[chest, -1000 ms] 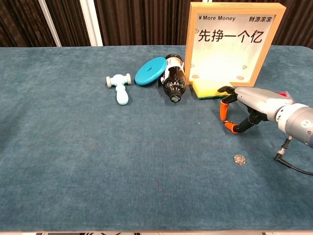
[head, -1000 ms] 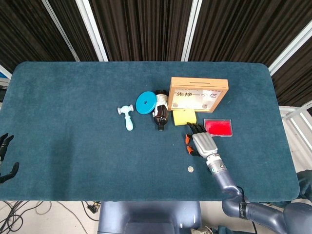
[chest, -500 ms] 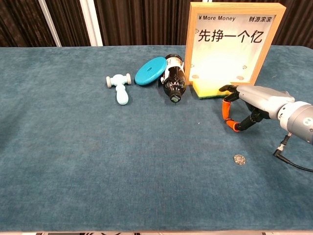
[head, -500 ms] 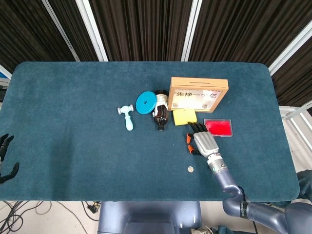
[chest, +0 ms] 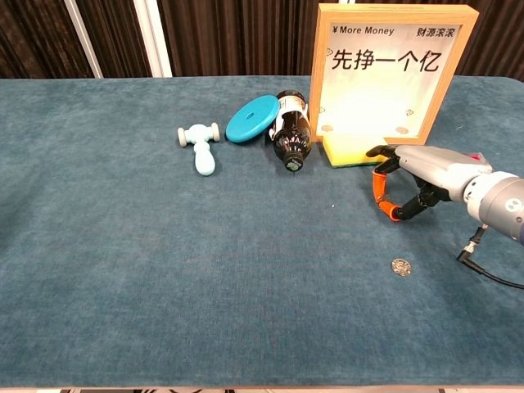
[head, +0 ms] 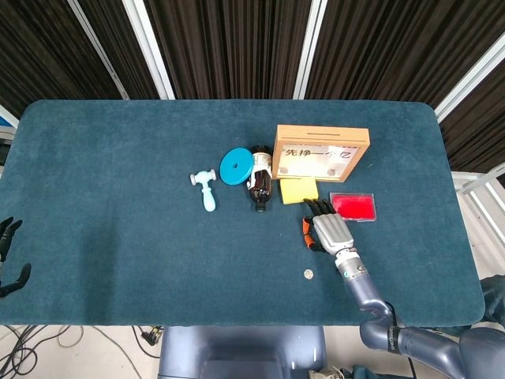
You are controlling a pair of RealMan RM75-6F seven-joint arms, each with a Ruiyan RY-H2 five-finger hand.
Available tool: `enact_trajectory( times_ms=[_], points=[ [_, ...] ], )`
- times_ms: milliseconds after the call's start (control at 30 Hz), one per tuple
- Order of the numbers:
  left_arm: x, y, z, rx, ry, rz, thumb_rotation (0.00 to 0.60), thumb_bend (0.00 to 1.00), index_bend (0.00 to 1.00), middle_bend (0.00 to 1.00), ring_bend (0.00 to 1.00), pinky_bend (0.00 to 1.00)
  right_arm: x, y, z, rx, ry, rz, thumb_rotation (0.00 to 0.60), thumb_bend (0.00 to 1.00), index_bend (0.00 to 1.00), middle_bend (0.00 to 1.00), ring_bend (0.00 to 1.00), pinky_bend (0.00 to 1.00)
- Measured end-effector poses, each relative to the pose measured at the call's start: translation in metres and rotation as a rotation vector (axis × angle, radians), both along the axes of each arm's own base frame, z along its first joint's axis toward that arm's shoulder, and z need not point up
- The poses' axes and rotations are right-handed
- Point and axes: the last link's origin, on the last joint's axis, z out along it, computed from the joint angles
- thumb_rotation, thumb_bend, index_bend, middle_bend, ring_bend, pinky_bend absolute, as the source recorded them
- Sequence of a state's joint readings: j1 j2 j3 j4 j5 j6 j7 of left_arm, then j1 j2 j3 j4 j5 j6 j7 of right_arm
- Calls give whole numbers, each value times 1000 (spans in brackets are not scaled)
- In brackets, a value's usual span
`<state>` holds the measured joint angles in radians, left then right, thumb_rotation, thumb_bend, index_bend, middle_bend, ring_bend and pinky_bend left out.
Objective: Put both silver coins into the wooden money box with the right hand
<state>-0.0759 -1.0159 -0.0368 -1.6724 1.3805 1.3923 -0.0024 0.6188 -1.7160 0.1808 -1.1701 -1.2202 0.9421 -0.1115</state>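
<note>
Counter: I am looking at a counter point(head: 118, 158) covered in dark teal felt, with rounded corners.
Room: dark ribbed panels with pale slanted bars are standing behind it.
Writing: the money box point(chest: 395, 70) is showing "¥ More Money" and large characters "先挣一个亿" on its lit front; smaller characters at the top right I cannot read surely.
Money box: a wooden frame standing upright at the back right; in the chest view two small round things are lying at the bottom behind its front pane, too small to name.
Coin: one silver coin point(chest: 400, 267) is lying flat on the felt, near my right hand and closer to me than it, not touching it. I am seeing only this one in the open.
Right hand: my right hand point(chest: 409, 182) is resting on the felt just in front of the yellow sponge point(head: 298, 190), fingers curled in; I cannot tell whether anything is between them.
Left hand: my left hand point(head: 8, 257) is showing only at the far left edge, off the counter, fingers apart, holding nothing.
Bottle: a dark bottle point(chest: 291, 131) is lying on its side, mouth toward me.
Others: a blue disc point(head: 236, 166), a pale blue toy hammer point(head: 206, 189), a red tray point(head: 353, 207).
</note>
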Motion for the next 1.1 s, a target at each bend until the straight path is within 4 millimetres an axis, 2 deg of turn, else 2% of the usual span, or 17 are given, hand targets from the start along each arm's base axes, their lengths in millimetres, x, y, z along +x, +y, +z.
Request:
enact_trajectory(
  times_ms=[400, 600, 700, 800, 1100],
  points=[
    [0, 0, -1, 4, -14, 10, 600, 396, 64, 0, 0, 0, 1, -2, 7, -15, -9, -5, 600, 548, 667, 11, 0, 0],
    [0, -1, -1, 4, -16, 11, 600, 396, 63, 0, 0, 0, 8, -1, 22, -39, -50, 6, 600, 548, 689, 11, 0, 0],
    [0, -1, -1, 4, -16, 12, 600, 396, 61, 0, 0, 0, 13, 1, 38, -70, -72, 24, 600, 548, 691, 11, 0, 0],
    [1, -1, -1, 7, -19, 11, 600, 396, 60, 0, 0, 0, 18, -1, 62, -145, -68, 55, 600, 548, 694, 11, 0, 0],
    [1, -1, -1, 12, -23, 14, 600, 396, 57, 0, 0, 0, 43, -8, 145, -375, -62, 122, 600, 547, 695, 11, 0, 0]
  ],
)
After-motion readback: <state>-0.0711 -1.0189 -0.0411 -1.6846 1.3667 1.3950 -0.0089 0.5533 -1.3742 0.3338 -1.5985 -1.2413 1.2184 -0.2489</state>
